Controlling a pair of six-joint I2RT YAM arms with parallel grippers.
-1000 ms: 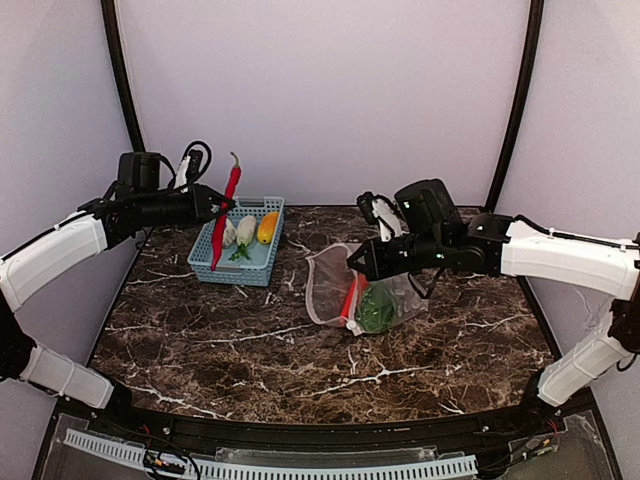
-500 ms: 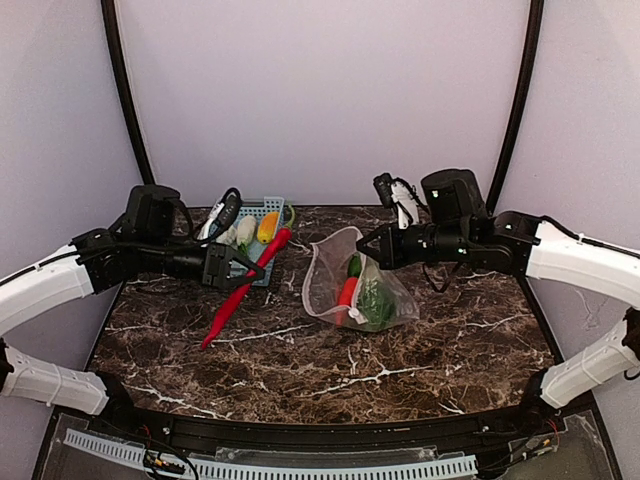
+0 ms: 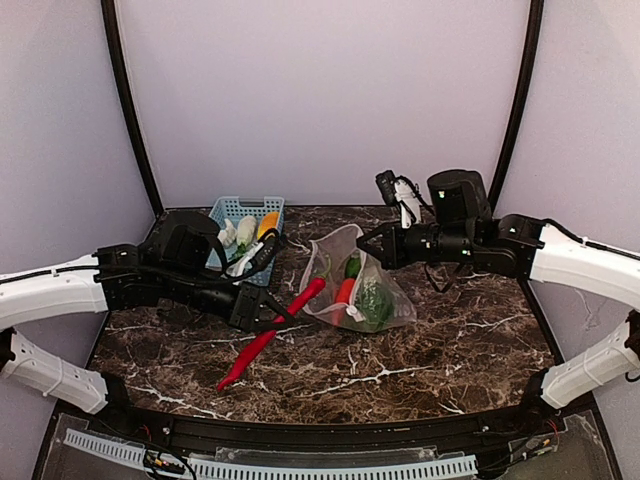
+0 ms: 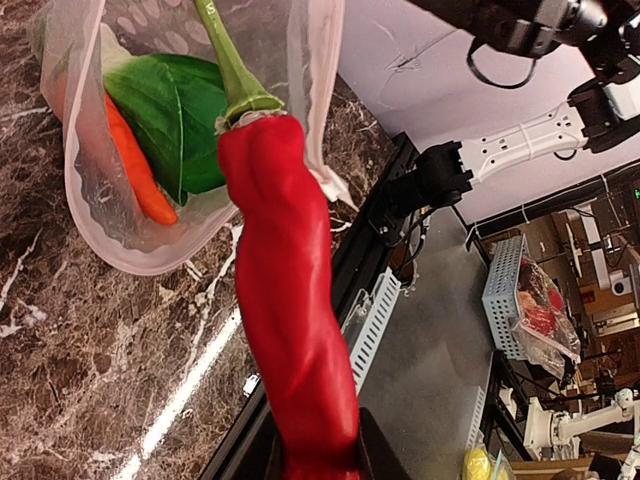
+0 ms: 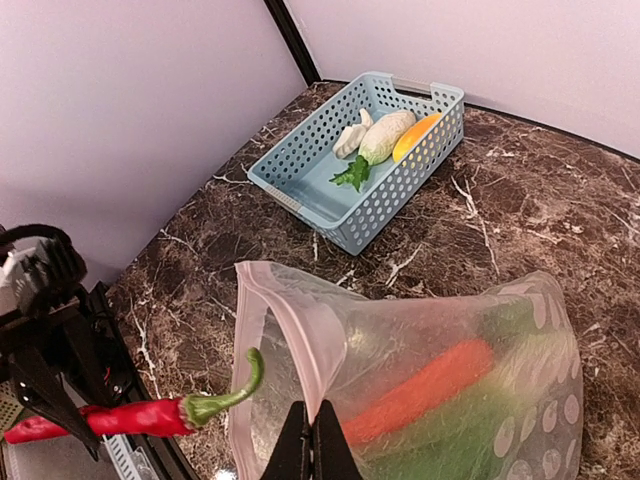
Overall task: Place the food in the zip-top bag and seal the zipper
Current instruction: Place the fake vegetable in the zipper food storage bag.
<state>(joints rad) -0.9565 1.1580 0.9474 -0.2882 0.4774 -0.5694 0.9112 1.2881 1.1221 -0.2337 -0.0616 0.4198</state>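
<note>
The clear dotted zip-top bag [image 3: 368,300] lies mid-table with its mouth held open to the left. My right gripper [image 3: 365,241] is shut on the bag's upper pinkish zipper rim [image 5: 305,325], as the right wrist view [image 5: 311,440] shows. An orange carrot [image 5: 435,383] and a green leafy vegetable [image 4: 170,110] lie inside the bag. My left gripper [image 3: 268,318] is shut on a long red chili [image 3: 262,342]. The chili's green stem [image 4: 232,70] reaches into the bag's mouth. A white vegetable [image 5: 385,135], a smaller white one [image 5: 352,135] and yellow corn [image 5: 415,135] lie in the basket.
The light-blue lattice basket [image 3: 232,208] stands at the back left, behind my left arm. The table's front edge with a white slotted rail [image 3: 270,468] runs below the chili's tip. Purple walls close in the back and sides.
My left arm carried the red chili from above the basket down and right to the bag's mouth. My right gripper lifted the bag's rim, opening the mouth.
</note>
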